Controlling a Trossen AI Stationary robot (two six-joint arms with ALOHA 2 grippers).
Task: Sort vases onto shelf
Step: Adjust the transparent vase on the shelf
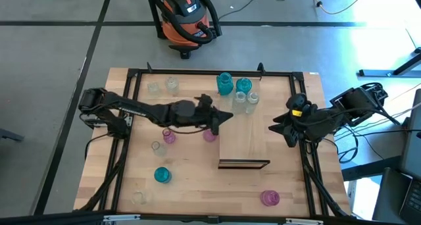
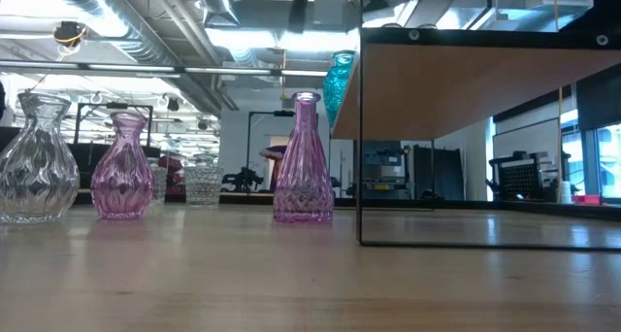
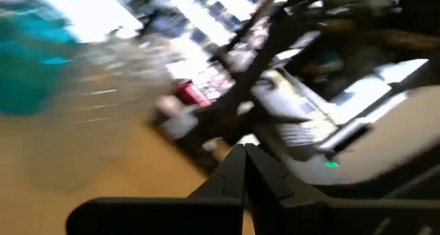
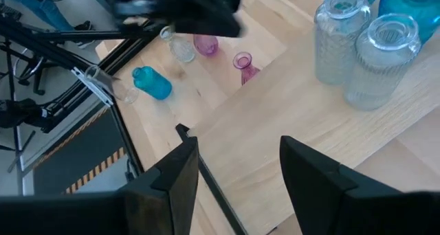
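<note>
Four vases stand on the far end of the shelf (image 1: pixel 245 129), a long pale-wood board with a dark edge at its near short end: two teal vases (image 1: pixel 225 83) at the back and two clear ribbed vases (image 1: pixel 241 97) with wide mouths just in front of them. The rest of the smooth plank is bare. On the table (image 1: pixel 197 185) left of the shelf stand a small pink vase (image 1: pixel 169 136), another pink one (image 1: pixel 210 135) just beside the board's long edge, a clear one (image 1: pixel 156 147) and a squat teal vase (image 1: pixel 162 175); faint clear vases (image 1: pixel 171 85) sit near the far left corner, and a magenta vase (image 1: pixel 270 198) stands near the front right. In the low view the glass shows cut, faceted surfaces and bulbous bodies. The left tool (image 1: pixel 223 118) hangs over the shelf's left edge, near the second pink vase, its fingers pressed together on nothing. The right tool (image 1: pixel 279 127) hovers at the shelf's right edge, well short of the shelved vases, its fingers (image 4: pixel 172 176) standing partly apart with only bare board between them.
</note>
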